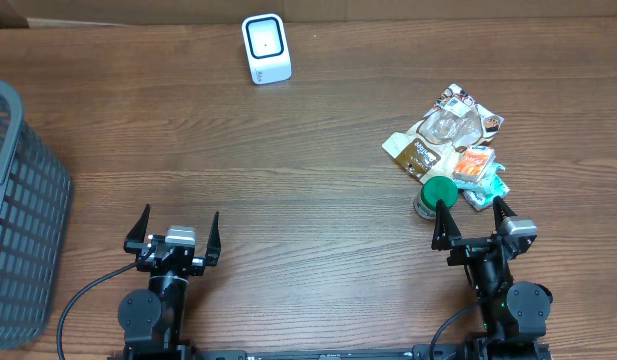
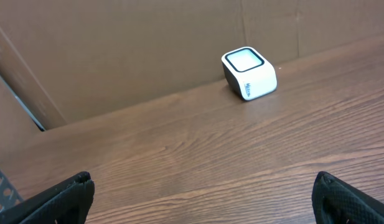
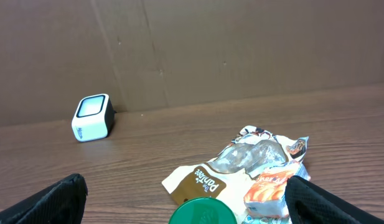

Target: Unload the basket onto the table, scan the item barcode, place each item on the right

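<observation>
Both arms sit at the near edge: the left pincer point(image 1: 180, 213) and the right pincer point(image 1: 469, 205) each stand with jaws spread wide, holding nothing. Beneath them runs the brown wooden counter point(image 1: 288, 180). A grey slatted basket point(image 1: 18, 220) sits at its left edge. To the right, just ahead of the right pincer, lies a heap of items topped by a clear snack bag point(image 1: 443, 135). The white barcode scanner point(image 1: 265, 48) stands at the far edge, well apart from the heap. A green-lidded jar point(image 1: 435, 193) touches the heap's near side, beside a small orange packet point(image 1: 476, 163).
</observation>
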